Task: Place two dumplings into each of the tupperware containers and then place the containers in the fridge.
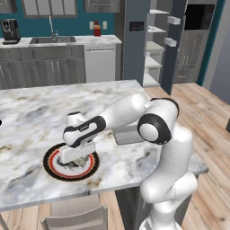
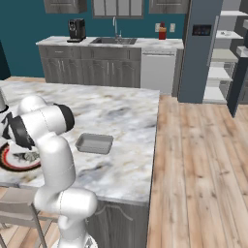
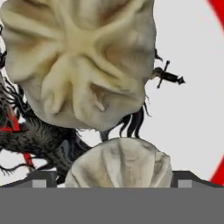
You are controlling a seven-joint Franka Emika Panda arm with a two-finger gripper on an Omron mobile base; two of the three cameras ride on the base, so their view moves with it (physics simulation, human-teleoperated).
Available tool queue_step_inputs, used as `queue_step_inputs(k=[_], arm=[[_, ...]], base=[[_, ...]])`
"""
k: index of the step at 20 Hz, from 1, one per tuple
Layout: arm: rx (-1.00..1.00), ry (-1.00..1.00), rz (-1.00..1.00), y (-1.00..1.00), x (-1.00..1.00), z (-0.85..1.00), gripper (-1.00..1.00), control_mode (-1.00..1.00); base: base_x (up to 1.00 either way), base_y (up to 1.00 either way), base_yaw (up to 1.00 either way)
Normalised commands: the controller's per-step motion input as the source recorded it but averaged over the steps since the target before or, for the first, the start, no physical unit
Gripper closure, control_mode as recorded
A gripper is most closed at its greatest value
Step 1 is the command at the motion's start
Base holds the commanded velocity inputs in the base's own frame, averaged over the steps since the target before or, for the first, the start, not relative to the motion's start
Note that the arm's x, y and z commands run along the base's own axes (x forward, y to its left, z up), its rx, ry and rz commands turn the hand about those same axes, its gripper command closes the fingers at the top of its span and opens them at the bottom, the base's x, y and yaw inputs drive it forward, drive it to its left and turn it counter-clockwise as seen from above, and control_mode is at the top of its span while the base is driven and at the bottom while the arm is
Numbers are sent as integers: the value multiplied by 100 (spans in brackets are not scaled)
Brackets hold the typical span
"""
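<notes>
The jaws (image 3: 112, 183) stand fully apart and hold nothing; the two dark finger tips (image 3: 38, 180) sit one on each side of the nearer dumpling (image 3: 119, 162), which lies directly between them at the level of the tips. Whether the tips touch it cannot be told. Just beyond the jaws lies a second, larger-looking dumpling (image 3: 78, 61), with crimped folds, near the first one. Both rest on a round plate (image 1: 53, 167) with a red and dark rim and a dark drawn pattern, which sits on the marble tabletop (image 1: 40, 112) straight below the jaws. To the side of the jaws, well apart from the plate, one pale grey container (image 2: 94, 143) stands on the tabletop with nothing in it. A second container cannot be made out. Far beyond the jaws, across the room, the fridge (image 2: 197, 53) stands with its door open and its white shelves exposed. Judged from this layout, the task is at its beginning: no dumpling is in the visible container, and no container is in the fridge. The step in hand appears to be the first pick, with the jaws set to close on the nearer dumpling.
</notes>
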Motion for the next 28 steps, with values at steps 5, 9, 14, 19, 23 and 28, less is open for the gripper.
queue_step_inputs(k=[5,9,14,19,23,28], arm=[[0,0,0,0,0,-15,-100,-100],[0,0,0,2,0,-10,100,-100],[0,0,0,0,2,0,100,-100],[0,0,1,-32,2,60,100,-100],[0,0,-1,-71,0,68,100,-100],[1,2,-8,-100,3,33,100,-100]], base=[[0,0,0],[0,0,0],[0,0,0],[0,0,0],[0,0,0],[0,0,0]])
